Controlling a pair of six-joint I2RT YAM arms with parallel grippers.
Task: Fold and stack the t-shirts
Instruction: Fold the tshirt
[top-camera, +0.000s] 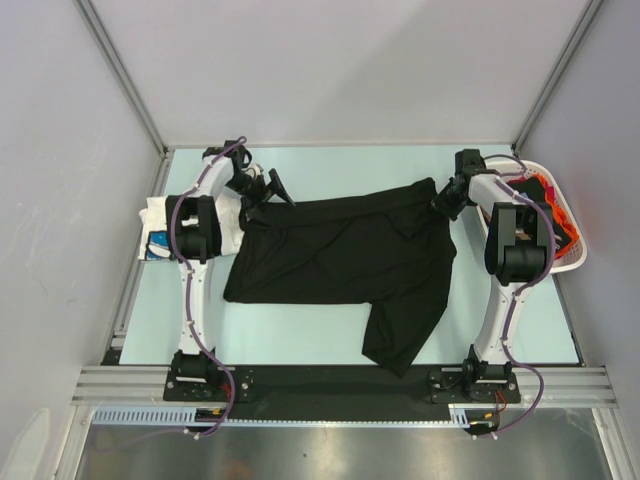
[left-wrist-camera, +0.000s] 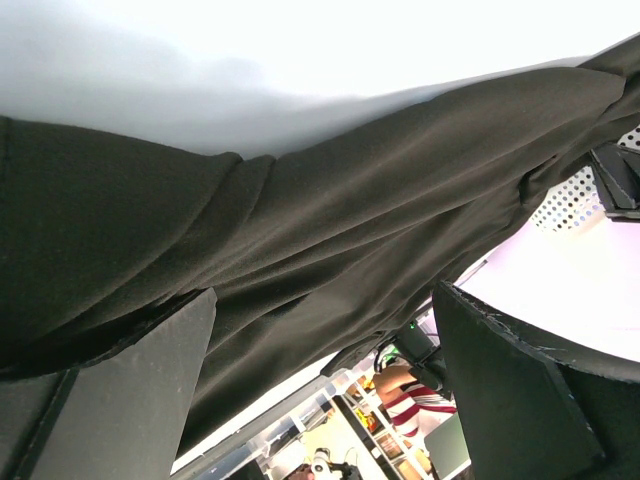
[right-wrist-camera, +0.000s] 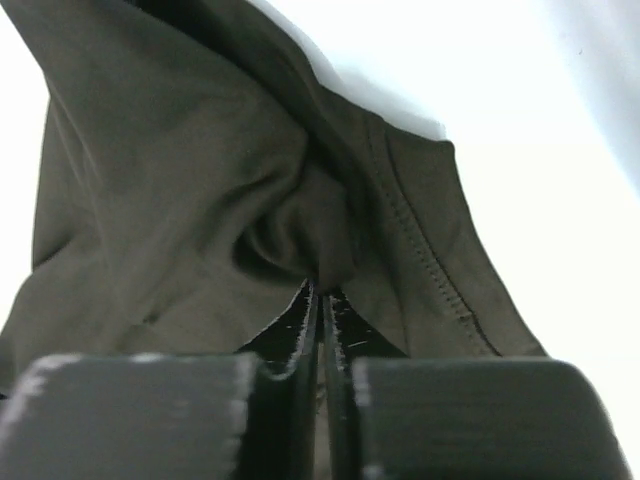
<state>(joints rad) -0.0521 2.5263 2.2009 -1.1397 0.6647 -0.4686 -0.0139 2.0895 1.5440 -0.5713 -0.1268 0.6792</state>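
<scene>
While the black t-shirt lies spread over the middle of the table, w/ 1 sleeve trailing toward the near edge, both arms reach for its far corners. The right end effector sits at the far-right corner. In the right wrist view its fingers are pressed nearly together on a bunched tuck of black cloth beside a stitched hem, so it's pinching the tee.

The left end effector hovers at the far-left corner w/ fingers spread wide. The left wrist view shows cloth running past them, nothing clamped. Probably it's lining up a matching pinch so the 2 corners can be lifted together and the tee pulled straight for a fold.

A folded white tee w/ blue print rests at the table's left edge, partly under the left arm, likely the start of the stack. The white slotted basket at right holds an orange tee and dark ones, so several are not yet folded. Main risk: the thin pinch slipping off the hem.
</scene>
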